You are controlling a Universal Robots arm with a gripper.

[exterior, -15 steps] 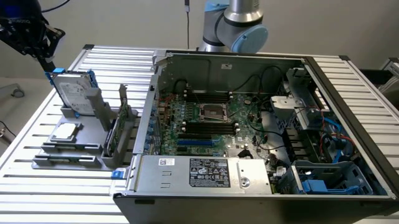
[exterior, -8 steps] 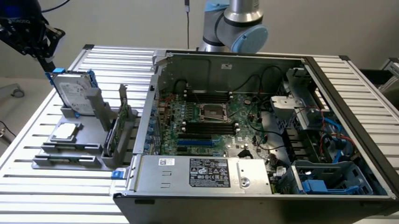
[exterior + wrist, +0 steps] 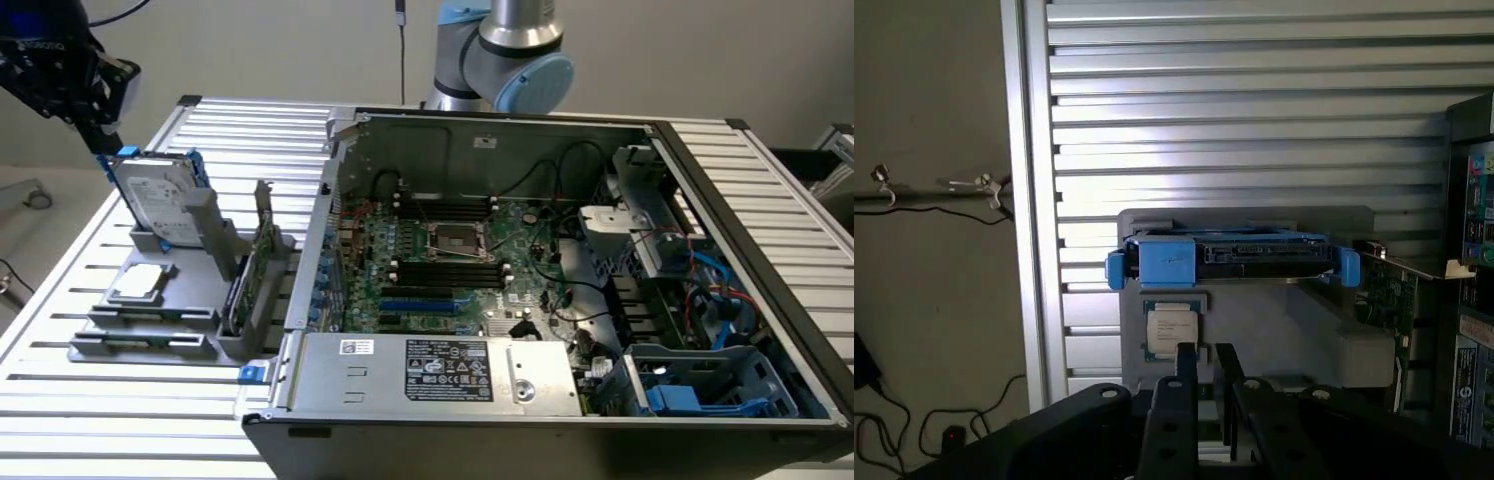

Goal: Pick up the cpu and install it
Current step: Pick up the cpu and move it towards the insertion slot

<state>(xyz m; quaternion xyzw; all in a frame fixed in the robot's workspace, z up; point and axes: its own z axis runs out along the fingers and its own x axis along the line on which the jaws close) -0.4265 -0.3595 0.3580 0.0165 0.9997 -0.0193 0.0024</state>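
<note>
**A:** The claw (image 3: 104, 140) first. In the exterior view it hangs at that view's left, over the grey holder (image 3: 140, 345) on the slatted bench (image 3: 107, 400). It is close above the blue bracket of the upright hard drive (image 3: 154, 200).

**B:** And the cpu?

**A:** The cpu (image 3: 143, 283) lies flat on the holder in front of the drive, not gripped. It is well apart from the socket (image 3: 461, 240) inside the open case (image 3: 441, 150).

**B:** Wrist view?

**A:** The claw (image 3: 1202, 385) shows 2 dark fingers (image 3: 1176, 395) with a narrow gap between them and nothing in it. The cpu (image 3: 1172, 328) sits just past the tips, between them and the hard drive (image 3: 1254, 255).

**B:** What worries you?

**A:** I see 3 things. The drive's bracket stands tall right beside the chip, so a descent that is slightly off could knock it. The gap looks narrower than the chip, so the fingers might land on its lid instead of straddling it. And the chip is thin, so there is little edge to catch.

**B:** Surfaces?

**A:** The chip is a small square with a dull silver lid over a green rim. It is smooth and hard, and likely slippery. The holder (image 3: 1274, 330) is matte grey plastic. The bench (image 3: 1254, 100) is ribbed, shiny metal. The bracket is glossy blue plastic on a boxy metal drive.
</note>
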